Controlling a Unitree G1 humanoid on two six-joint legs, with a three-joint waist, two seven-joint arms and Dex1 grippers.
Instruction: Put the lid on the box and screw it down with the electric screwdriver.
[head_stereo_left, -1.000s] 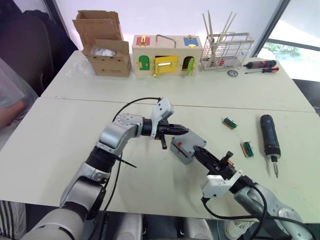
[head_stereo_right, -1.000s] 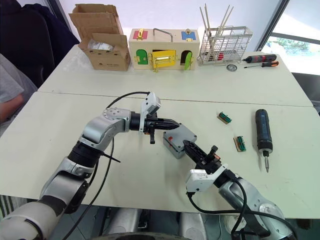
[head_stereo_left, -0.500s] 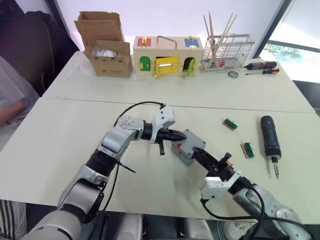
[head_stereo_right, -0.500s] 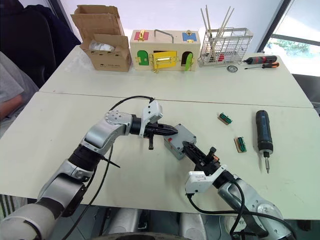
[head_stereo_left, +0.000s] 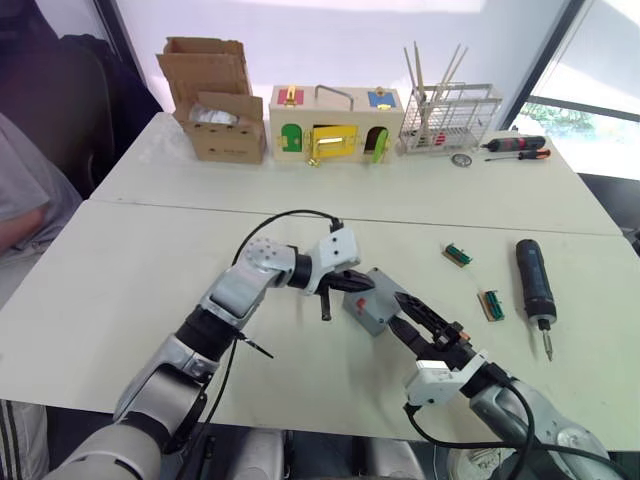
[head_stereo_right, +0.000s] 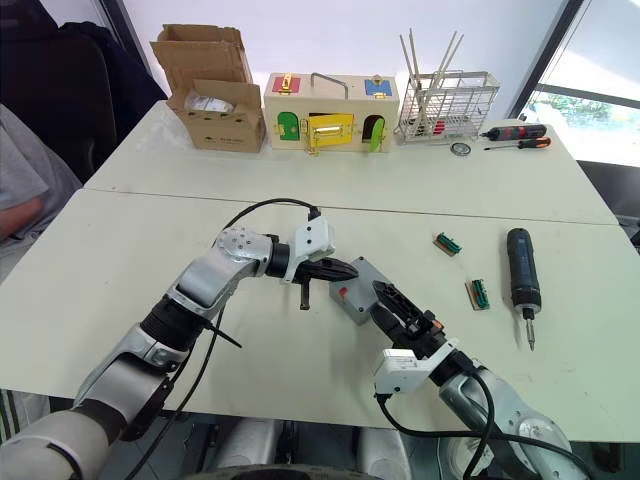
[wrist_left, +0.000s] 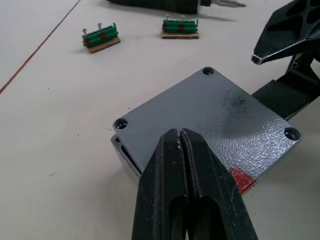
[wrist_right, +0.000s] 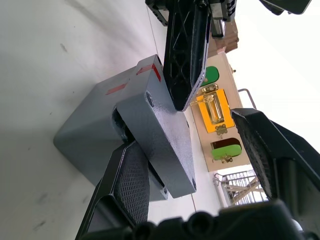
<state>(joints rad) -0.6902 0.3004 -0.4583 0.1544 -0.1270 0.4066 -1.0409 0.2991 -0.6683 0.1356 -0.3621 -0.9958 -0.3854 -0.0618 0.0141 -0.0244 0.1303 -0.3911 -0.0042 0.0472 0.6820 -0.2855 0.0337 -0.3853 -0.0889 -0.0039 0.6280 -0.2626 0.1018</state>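
Up close, lid (wrist_left: 210, 112) askew on box (wrist_right: 95, 135).

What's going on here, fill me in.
The robot is fitting the lid onto the box. The lid lies on top but skewed, not yet squared up. The left gripper, fingers shut, presses on the lid; the right gripper, open, straddles the box's edge. The electric screwdriver lies untouched on the table.
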